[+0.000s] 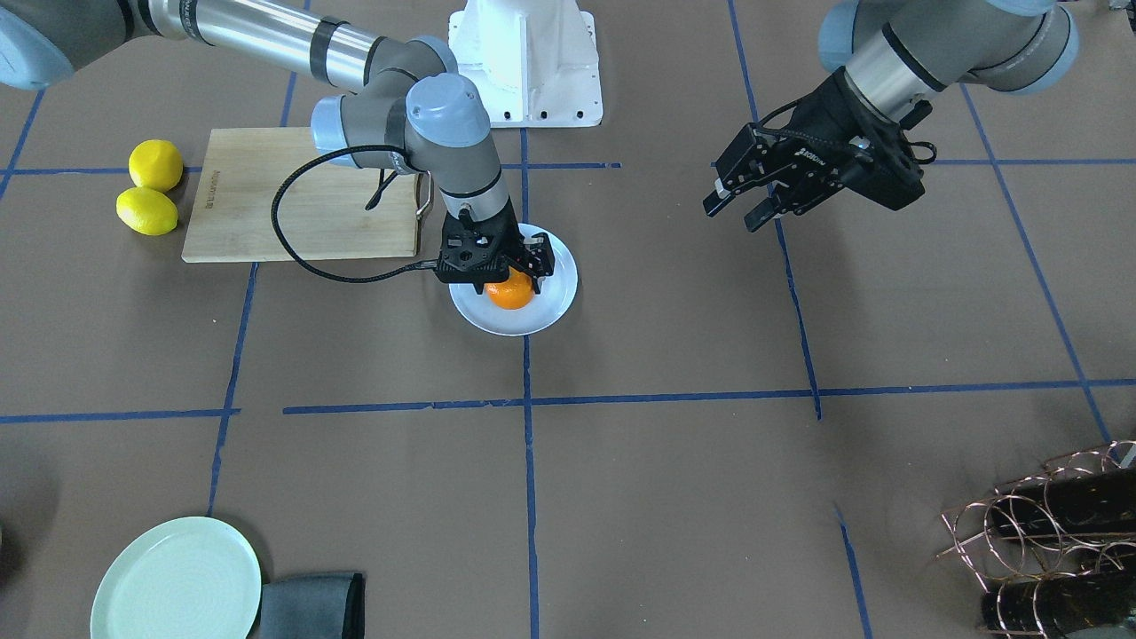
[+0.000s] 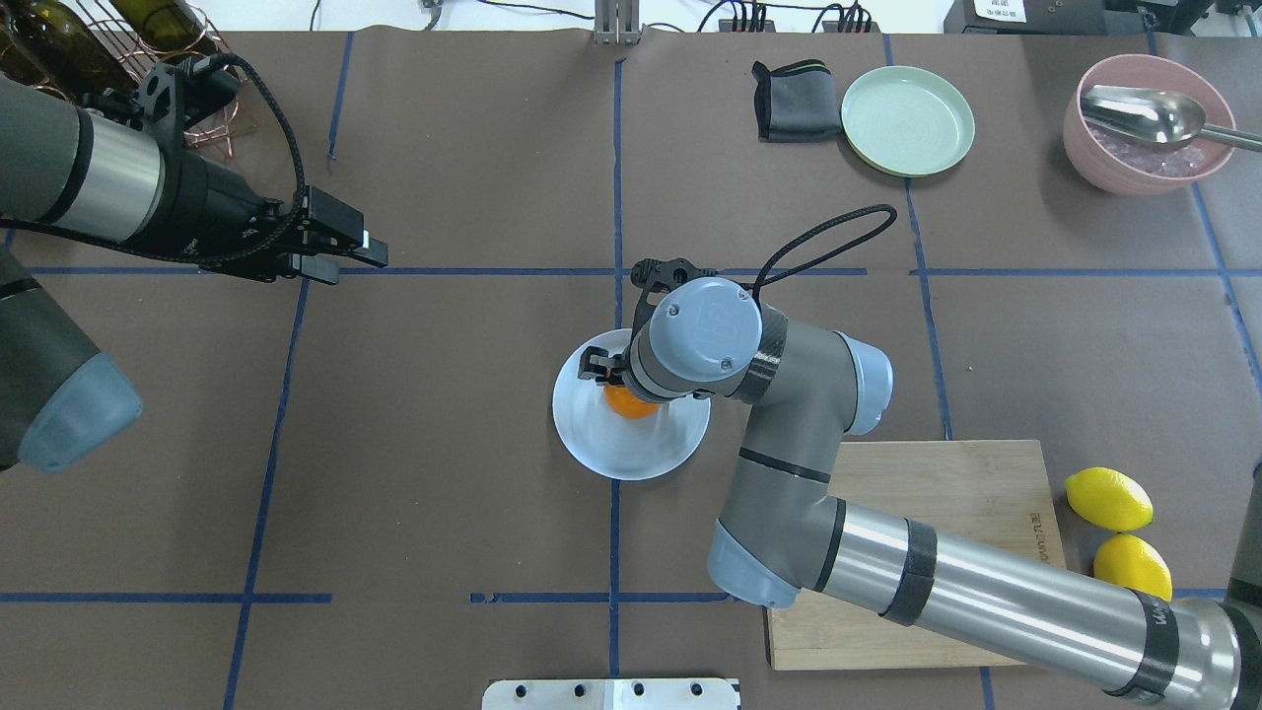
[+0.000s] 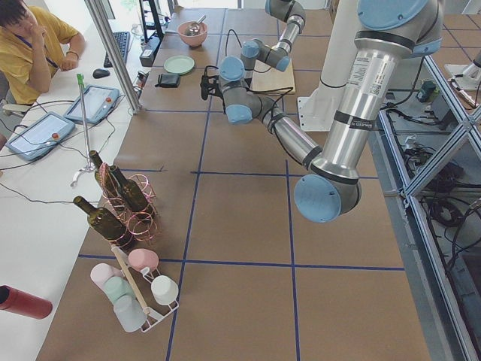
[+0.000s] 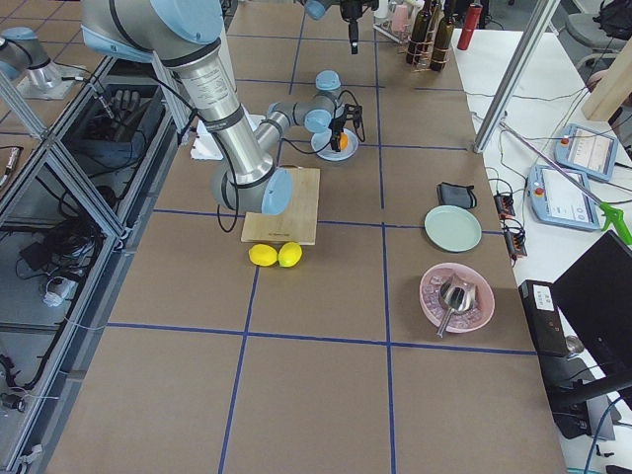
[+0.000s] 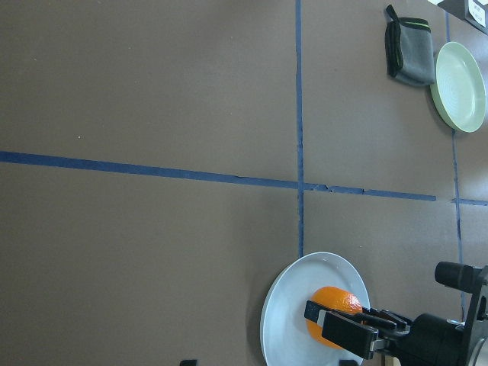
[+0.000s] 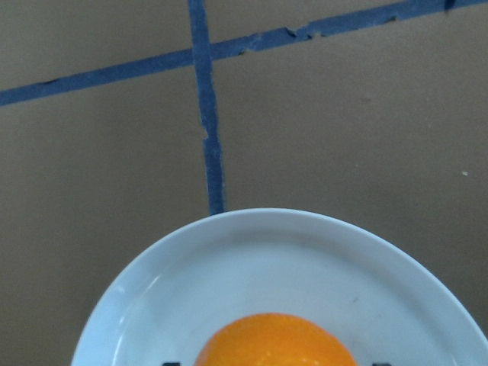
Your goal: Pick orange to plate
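The smooth, round orange (image 1: 510, 293) is sitting on the glossy white plate (image 1: 557, 297). The right gripper (image 1: 508, 282) is flanking it with black fingers; clamped or loosened, I cannot tell. The left gripper (image 1: 733, 213) is hanging with its fingers spread wide. Blue tape is crossing the matte brown table (image 1: 674, 497). A wooden board (image 1: 266, 204) and two lemons (image 1: 151, 188) are lying nearby.

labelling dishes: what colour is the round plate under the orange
White round plate, faintly bluish; right wrist view shows it best.

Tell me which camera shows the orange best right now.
Front-facing exterior: the orange shows nearly whole on the white plate. Overhead, the right arm covers most of it; the right wrist view crops it; the left wrist view shows half; the side views, almost nothing.
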Available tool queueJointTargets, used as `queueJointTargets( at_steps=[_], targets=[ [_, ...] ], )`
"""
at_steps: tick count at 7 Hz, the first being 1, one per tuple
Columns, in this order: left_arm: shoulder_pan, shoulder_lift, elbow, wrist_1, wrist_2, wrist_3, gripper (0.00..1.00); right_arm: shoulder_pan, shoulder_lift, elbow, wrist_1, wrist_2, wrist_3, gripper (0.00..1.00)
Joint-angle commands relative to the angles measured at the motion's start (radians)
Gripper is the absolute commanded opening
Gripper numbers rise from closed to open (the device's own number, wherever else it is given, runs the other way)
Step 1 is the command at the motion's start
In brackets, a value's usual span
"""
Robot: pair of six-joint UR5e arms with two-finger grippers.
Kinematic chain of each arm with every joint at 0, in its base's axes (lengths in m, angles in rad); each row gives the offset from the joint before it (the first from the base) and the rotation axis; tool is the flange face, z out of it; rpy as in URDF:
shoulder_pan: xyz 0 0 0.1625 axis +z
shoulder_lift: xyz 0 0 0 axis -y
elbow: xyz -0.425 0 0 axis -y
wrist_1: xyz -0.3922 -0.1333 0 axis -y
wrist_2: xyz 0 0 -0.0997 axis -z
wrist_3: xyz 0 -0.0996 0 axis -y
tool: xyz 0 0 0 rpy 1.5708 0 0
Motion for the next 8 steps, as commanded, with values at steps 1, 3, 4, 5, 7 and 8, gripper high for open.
queueJointTargets(
  at_steps=[1, 3, 4, 5, 7, 8],
  targets=[
    [0.000, 0.000, 0.000, -0.002, 0.000, 0.001, 0.69, 0.004, 0.000, 0.031, 0.001, 0.001, -0.003, 1.00],
    [-0.001, 0.043, 0.018, 0.002, 0.009, 0.017, 0.69, 0.140, -0.146, 0.351, -0.167, 0.178, -0.019, 1.00],
    [-0.024, 0.104, 0.018, 0.005, 0.009, 0.163, 0.69, 0.261, -0.228, 0.453, -0.193, 0.328, -0.094, 1.00],
    [-0.069, 0.175, 0.029, 0.009, 0.012, 0.330, 0.69, 0.402, -0.337, 0.487, -0.191, 0.469, -0.233, 1.00],
    [-0.229, 0.270, 0.080, 0.027, 0.006, 0.708, 0.69, 0.667, -0.550, 0.454, -0.196, 0.601, -0.721, 1.00],
    [-0.327, 0.275, 0.113, 0.116, 0.005, 0.920, 0.69, 0.790, -0.565, 0.373, -0.220, 0.628, -0.927, 1.00]
  ],
)
